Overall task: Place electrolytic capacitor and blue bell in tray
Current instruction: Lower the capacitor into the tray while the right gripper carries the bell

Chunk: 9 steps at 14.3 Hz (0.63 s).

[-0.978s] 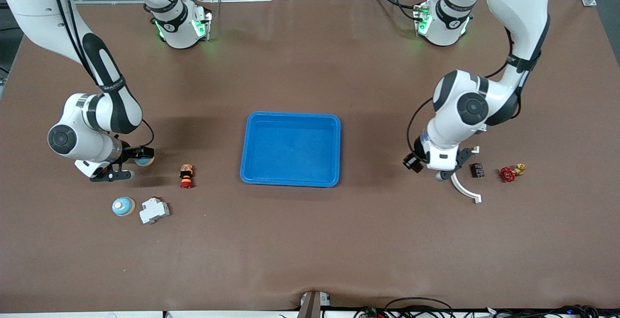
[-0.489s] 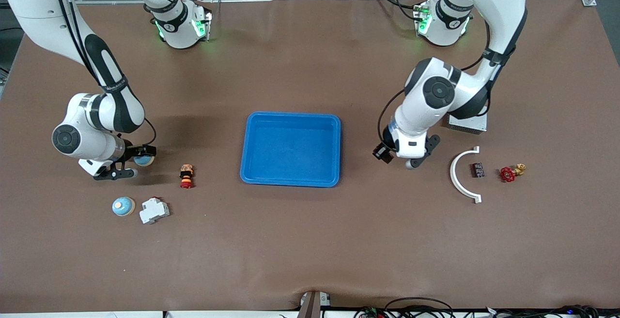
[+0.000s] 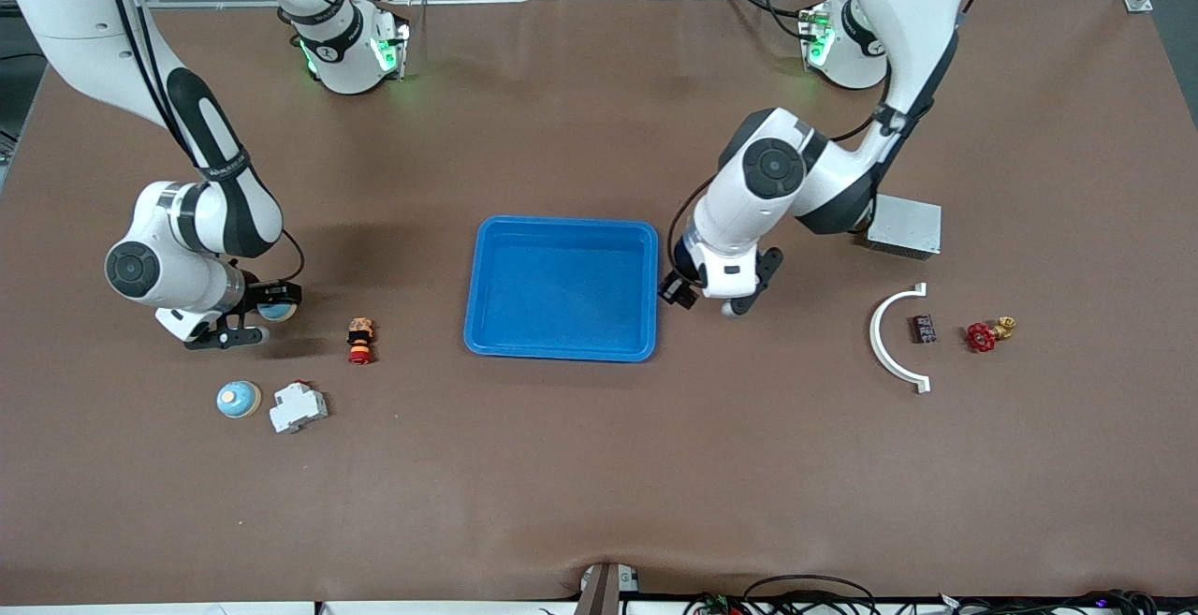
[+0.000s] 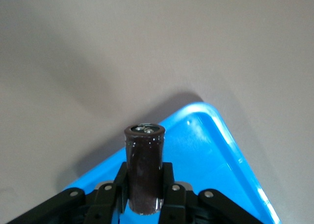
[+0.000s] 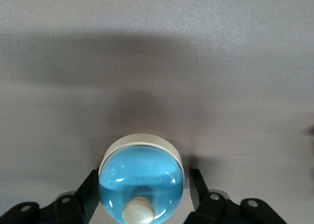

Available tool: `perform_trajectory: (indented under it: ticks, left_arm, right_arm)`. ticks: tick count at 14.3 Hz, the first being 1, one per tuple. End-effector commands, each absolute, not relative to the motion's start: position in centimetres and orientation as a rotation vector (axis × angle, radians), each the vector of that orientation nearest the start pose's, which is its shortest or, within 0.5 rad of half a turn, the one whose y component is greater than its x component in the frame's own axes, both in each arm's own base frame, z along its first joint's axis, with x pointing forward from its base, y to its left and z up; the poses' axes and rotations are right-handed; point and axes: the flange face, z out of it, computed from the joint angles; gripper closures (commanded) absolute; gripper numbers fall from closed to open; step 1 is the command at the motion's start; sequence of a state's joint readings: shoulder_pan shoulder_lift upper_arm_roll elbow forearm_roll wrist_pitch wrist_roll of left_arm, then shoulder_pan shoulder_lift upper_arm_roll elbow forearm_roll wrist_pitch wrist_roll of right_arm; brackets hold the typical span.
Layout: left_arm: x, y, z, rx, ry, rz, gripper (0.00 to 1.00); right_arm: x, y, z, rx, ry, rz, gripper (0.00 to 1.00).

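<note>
Blue tray (image 3: 562,289) at table centre. Left gripper (image 4: 145,197) clamps electrolytic capacitor (image 4: 144,167) over tray rim: early release drops it outside. Right gripper (image 5: 141,194) closes on blue bell (image 5: 141,187) near right arm's table edge: round dome may slip

Tray: we see the blue tray (image 3: 562,287) at mid-surface (image 3: 599,465).
Left tool (image 3: 725,301): over the surface just beside the tray's edge toward the left arm's end.
Right tool (image 3: 245,315): low, closing on a blue bell (image 3: 277,309).
</note>
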State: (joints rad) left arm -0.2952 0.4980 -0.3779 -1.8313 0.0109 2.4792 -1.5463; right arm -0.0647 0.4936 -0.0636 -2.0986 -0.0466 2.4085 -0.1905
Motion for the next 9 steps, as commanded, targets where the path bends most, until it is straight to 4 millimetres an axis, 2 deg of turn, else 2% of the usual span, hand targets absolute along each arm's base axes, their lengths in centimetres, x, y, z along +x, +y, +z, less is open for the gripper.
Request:
perform_trajectory:
  ticks: [1,3,5,6,7,9]
  left_arm:
    - [53.3,-42.8,28.7,-3.006,-1.555,0.137,1.0]
    - [52.6,-44.8,27.9,-3.008,-1.55,0.163,1.0]
    - [52.4,-45.5,27.3,-3.011,-1.544,0.177,1.0]
    - [52.3,-46.1,27.0,-3.02,-1.534,0.182,1.0]
    - [52.0,-47.1,26.4,-3.025,-1.52,0.196,1.0]
    - [52.6,-47.9,26.0,-3.036,-1.527,0.206,1.0]
  right_arm:
    - [55.5,-7.2,16.6,-3.157,-0.197,0.295,0.43]
    - [55.5,-7.1,16.7,-3.151,-0.236,0.295,0.59]
    - [55.8,-7.0,17.8,-3.151,-0.256,0.281,0.65]
    - [56.0,-6.6,18.9,-3.153,-0.262,0.266,0.65]
    - [56.2,-5.7,19.7,-3.152,-0.281,0.262,0.65]
    - [56.4,-3.4,21.7,-3.145,-0.297,0.241,0.64]
